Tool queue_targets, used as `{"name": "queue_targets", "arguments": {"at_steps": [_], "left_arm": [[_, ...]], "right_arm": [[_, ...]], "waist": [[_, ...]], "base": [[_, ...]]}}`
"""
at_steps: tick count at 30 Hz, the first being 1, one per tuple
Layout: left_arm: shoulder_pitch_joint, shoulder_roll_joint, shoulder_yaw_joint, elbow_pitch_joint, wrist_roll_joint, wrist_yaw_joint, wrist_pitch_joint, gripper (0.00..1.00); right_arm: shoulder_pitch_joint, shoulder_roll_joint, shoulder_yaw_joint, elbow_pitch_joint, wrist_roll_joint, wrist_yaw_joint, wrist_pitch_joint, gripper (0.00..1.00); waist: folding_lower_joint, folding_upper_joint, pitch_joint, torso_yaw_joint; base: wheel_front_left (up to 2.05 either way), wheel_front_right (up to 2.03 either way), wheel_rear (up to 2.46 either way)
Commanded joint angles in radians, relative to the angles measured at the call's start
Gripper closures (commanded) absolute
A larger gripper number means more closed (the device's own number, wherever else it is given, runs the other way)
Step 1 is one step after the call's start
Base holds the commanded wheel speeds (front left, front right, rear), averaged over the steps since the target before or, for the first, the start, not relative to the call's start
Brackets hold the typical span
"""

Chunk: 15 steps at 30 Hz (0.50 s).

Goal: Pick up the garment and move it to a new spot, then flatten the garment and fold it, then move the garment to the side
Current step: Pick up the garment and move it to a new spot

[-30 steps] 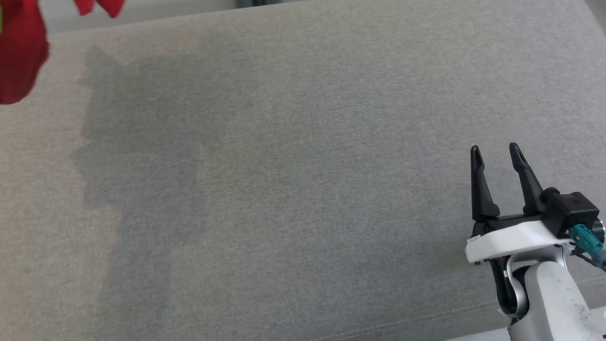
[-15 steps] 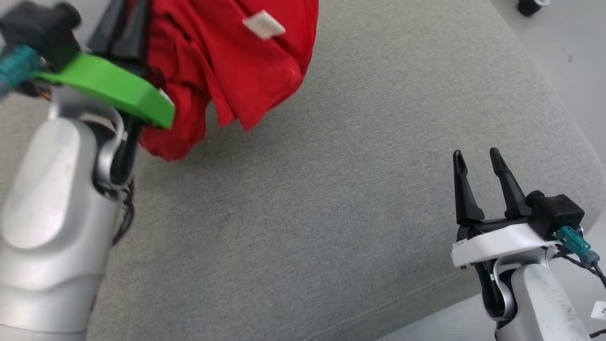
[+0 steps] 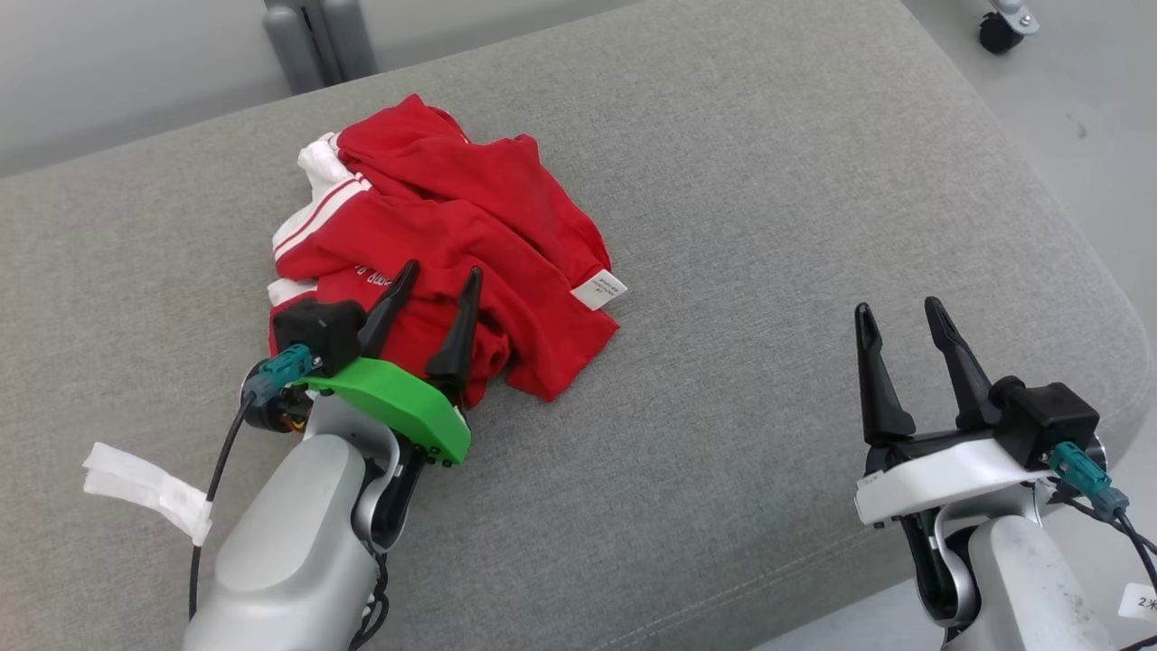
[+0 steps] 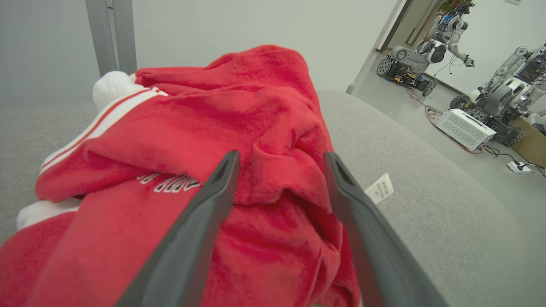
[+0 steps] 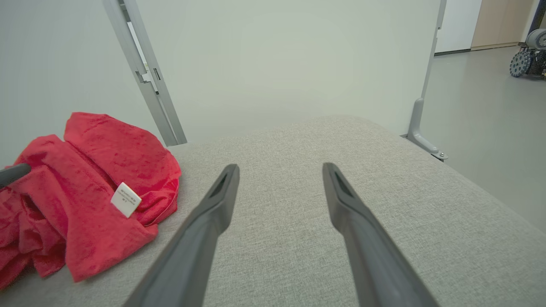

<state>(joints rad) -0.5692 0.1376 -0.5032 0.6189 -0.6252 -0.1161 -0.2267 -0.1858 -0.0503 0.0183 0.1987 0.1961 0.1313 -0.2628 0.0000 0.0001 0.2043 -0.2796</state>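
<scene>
Red jersey point(image 3: 470, 226) lies crumpled on the grey cushion point(image 3: 768, 163). My left gripper point(image 3: 443, 268) is spread over it, holding nothing; right gripper point(image 3: 897, 306) is spread too, well apart. Flattening next, I reckon: grab two corners.

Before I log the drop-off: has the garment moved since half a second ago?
Yes, downward: the garment hung from the left gripper over the grey cushion; now it lies crumpled on it, the fingers open.
</scene>
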Motion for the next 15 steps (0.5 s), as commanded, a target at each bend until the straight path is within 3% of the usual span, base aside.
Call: {"name": "queue_targets", "arguments": {"at_steps": [1, 8, 15], "left_arm": [[-0.006, 0.006, 0.004, 0.000, 0.002, -0.005, -0.017, 0.00], [0.025, 0.030, 0.104, -0.082, 0.030, 0.000, -0.039, 0.00], [0.138, 0.076, 0.230, -0.228, 0.132, 0.023, -0.039, 0.00]], "right_arm": [[0.019, 0.000, 0.003, 0.001, -0.006, -0.001, -0.003, 0.00], [0.045, 0.000, 0.008, 0.002, -0.019, -0.001, -0.003, 0.00], [0.064, -0.001, 0.021, -0.004, -0.034, -0.001, -0.003, 0.00]], "waist": [[0.0000, -0.0001, -0.031, 0.029], [0.0000, -0.0001, -0.103, 0.101], [0.0000, -0.0001, -0.154, 0.189]], "base": [[0.00, 0.00, 0.00], [0.00, 0.00, 0.00], [0.00, 0.00, 0.00]]}}
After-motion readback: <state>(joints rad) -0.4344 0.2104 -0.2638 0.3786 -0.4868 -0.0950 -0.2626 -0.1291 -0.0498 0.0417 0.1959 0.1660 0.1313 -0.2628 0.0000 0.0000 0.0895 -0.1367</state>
